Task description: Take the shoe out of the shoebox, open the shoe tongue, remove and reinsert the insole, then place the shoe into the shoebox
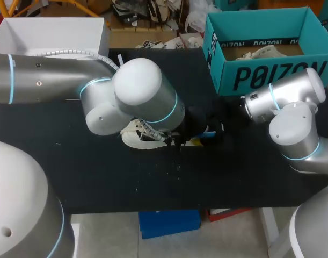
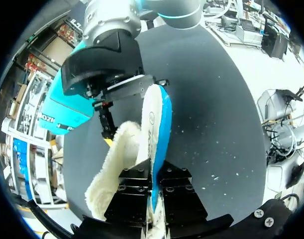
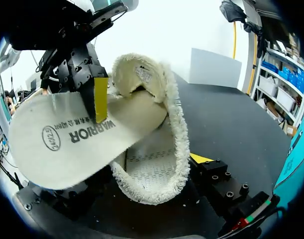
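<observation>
A fluffy white shoe (image 1: 136, 137) lies on the black table (image 1: 99, 177), mostly under my left arm's wrist. In the left wrist view my left gripper (image 2: 152, 174) is shut on the edge of the insole (image 2: 154, 129), which is cream on top and blue underneath and sticks up out of the shoe (image 2: 114, 164). In the right wrist view the insole (image 3: 67, 144) slants out of the shoe (image 3: 156, 149) with a yellow left fingertip (image 3: 100, 99) on it. My right gripper (image 3: 152, 167) spans the shoe. One of its fingertips (image 3: 200, 158) presses the shoe's side, and the other is hidden under the insole.
A teal shoebox (image 1: 271, 75) stands at the back right, beside my right arm, with another pale shoe (image 1: 263, 52) inside. A white open box (image 1: 51, 35) sits at the back left. Bare black tabletop lies in front of the shoe.
</observation>
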Tool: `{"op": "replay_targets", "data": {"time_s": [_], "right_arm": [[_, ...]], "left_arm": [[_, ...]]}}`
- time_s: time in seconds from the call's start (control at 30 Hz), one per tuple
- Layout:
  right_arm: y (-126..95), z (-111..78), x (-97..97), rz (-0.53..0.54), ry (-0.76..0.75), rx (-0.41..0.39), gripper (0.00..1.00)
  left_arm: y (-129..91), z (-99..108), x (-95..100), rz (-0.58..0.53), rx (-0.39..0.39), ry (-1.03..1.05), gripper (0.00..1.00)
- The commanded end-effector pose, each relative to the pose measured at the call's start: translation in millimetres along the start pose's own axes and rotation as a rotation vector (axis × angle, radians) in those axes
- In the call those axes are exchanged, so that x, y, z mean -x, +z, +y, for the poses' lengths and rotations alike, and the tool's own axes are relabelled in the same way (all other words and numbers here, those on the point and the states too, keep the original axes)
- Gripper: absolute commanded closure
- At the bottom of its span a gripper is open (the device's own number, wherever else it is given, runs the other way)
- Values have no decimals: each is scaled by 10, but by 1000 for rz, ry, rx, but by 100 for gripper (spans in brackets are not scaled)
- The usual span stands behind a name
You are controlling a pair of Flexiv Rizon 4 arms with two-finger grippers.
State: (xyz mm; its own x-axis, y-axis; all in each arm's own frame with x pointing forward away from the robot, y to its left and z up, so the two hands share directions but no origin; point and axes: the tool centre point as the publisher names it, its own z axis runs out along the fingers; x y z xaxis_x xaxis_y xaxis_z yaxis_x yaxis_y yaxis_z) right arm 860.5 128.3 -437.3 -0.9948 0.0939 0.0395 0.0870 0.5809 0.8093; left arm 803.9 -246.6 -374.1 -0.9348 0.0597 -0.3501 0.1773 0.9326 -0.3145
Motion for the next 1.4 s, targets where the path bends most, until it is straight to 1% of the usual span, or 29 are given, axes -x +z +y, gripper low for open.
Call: {"op": "replay_targets", "data": {"time_s": [0.03,0.1,0.2,0.23,0.4,0.47,0.5,0.53,1.13,1.2,1.23,1.27,1.3,1.37,1.4], "right_arm": [[18,-22,23,0,2,-2,100],[18,-22,23,0,2,-2,100],[18,-22,23,0,2,-2,100],[18,-22,23,0,2,-2,100],[18,-22,23,0,2,-2,100],[18,-22,23,0,2,-2,100],[18,-22,23,0,2,-2,100],[18,-22,23,0,2,-2,100],[18,-22,23,0,2,-2,100],[18,-22,23,0,2,-2,100],[18,-22,23,0,2,-2,100],[18,-22,23,0,2,-2,100],[18,-22,23,0,2,-2,100],[18,-22,23,0,2,-2,100],[18,-22,23,0,2,-2,100]], "left_arm": [[-387,10,-17,46,-143,19,100],[-504,-69,-3,80,-235,20,100],[-657,-182,34,117,-351,14,100],[-747,-243,71,134,-409,15,100],[-1106,-465,214,198,-617,37,100],[-1324,-546,307,249,-747,70,100],[-1420,-554,379,310,-838,90,100],[-1508,-552,453,347,-884,96,100],[-1508,-552,453,347,-884,96,100],[-1629,-560,386,342,-965,-46,100],[-1720,-576,371,335,-986,-76,100],[-1805,-610,349,342,-982,-113,100],[-1890,-629,345,346,-997,-154,100],[-2070,-670,356,326,-1009,-184,100],[-2164,-728,320,333,-1045,-220,100]]}}
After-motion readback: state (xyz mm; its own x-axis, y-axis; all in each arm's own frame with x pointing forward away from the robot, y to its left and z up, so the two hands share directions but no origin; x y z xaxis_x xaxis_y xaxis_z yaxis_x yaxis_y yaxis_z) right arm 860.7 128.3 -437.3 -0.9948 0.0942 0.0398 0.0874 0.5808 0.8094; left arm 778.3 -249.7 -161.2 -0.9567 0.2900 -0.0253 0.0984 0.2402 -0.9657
